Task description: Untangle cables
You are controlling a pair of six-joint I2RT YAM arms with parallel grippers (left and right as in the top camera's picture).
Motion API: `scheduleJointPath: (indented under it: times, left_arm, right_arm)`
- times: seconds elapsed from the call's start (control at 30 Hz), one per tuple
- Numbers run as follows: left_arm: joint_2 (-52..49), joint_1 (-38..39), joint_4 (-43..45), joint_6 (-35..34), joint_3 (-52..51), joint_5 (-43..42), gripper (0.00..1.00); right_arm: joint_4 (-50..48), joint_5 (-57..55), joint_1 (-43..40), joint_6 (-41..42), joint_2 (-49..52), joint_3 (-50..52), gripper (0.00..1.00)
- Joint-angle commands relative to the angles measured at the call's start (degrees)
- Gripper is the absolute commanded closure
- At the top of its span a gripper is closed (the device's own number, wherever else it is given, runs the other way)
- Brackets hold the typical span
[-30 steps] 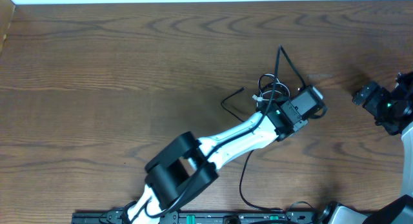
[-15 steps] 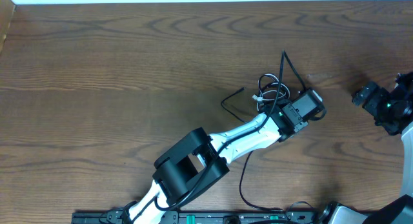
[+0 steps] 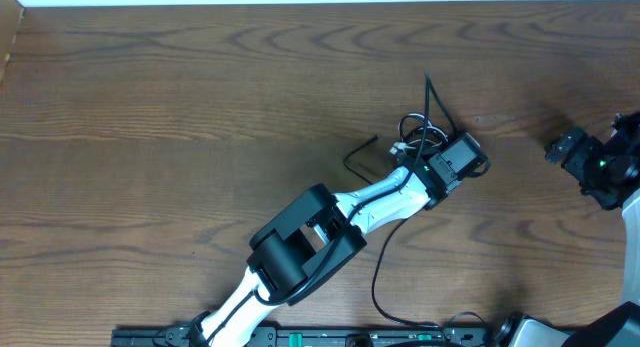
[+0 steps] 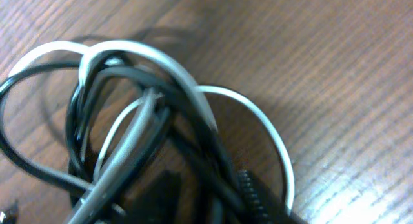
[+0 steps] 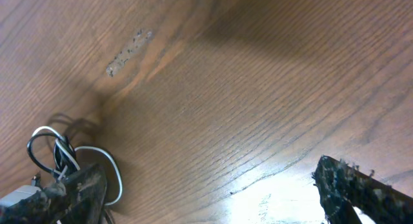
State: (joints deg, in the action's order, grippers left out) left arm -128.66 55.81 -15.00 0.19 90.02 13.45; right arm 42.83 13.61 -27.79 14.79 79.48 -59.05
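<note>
The cables lie as one small tangle right of the table's middle: a white cord [image 3: 404,150] looped through a black cord [image 3: 431,95]. My left gripper [image 3: 432,153] is down on the tangle. In the left wrist view, white loops [image 4: 253,102] and black strands [image 4: 184,117] fill the frame. They run down between the dark, blurred fingers [image 4: 161,195] at the bottom edge, so the grip cannot be made out. My right gripper [image 5: 213,201] hangs open over bare wood, well right of the tangle [image 5: 59,154], with nothing between its fingers.
The right arm [image 3: 605,162] is at the table's right edge. A thin black wire [image 3: 377,282] curves from the left arm toward the front rail. One black cord end [image 3: 362,147] sticks out left of the tangle.
The left wrist has shifted slightly left and back, and its elbow has swung right. The tangle stayed in place; the arm's own upright black cable moved left with the wrist. The right arm has stayed still.
</note>
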Motion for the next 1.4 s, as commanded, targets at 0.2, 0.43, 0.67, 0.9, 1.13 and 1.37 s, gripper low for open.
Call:
scheduleJointPath:
  times: [0.2, 0.43, 0.67, 0.9, 1.13, 1.37]
  left_arm:
    - [2.0, -0.4, -4.0, -1.1, 0.3, -0.5, 0.93]
    - [18.0, -8.1, -19.5, 5.4, 0.7, -40.5, 0.93]
    - [25.1, -22.1, -25.0, 7.9, 0.7, -80.4, 0.93]
    - [24.7, -31.6, -24.6, 4.1, 0.6, -97.5, 0.93]
    - [24.7, -34.8, -20.3, -3.9, 0.6, -99.6, 0.93]
    - [24.7, -34.6, -19.2, -5.7, 0.6, -98.9, 0.92]
  right_arm:
    - [-0.3, 7.3, -0.3, -4.8, 0.3, -0.2, 0.03]
    - [-1.6, 25.9, -0.3, -12.1, 0.2, -0.2, 0.07]
    - [-3.3, 39.6, 0.1, -12.1, 0.2, -0.2, 0.08]
    - [-9.6, 46.3, 6.8, -12.1, -0.1, -0.2, 0.17]
    - [-19.3, 44.8, 20.0, -11.6, -0.1, -0.2, 0.21]
    - [-24.7, 30.6, 30.7, -4.0, -0.1, -0.2, 0.25]
